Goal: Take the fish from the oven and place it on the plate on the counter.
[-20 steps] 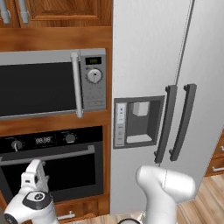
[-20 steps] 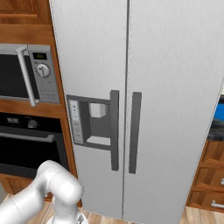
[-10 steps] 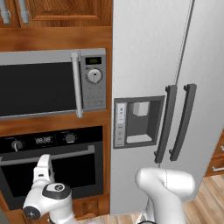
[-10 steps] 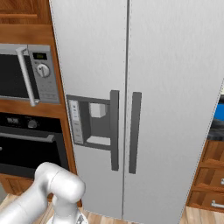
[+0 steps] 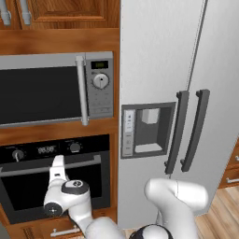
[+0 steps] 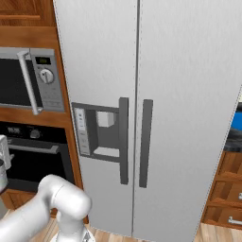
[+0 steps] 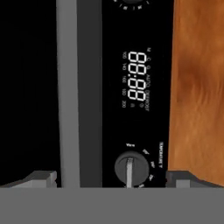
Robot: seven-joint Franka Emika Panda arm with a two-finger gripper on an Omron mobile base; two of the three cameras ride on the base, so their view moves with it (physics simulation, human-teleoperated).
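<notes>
Facing the black built-in oven, the released end effector straddles its silver bar handle; misalignment risks a glancing grip.

The oven sits directly below the microwave, both set in wood cabinetry to the left of the fridge. The gripper is just in front of the oven's handle, under the display, between the two knobs.
</notes>
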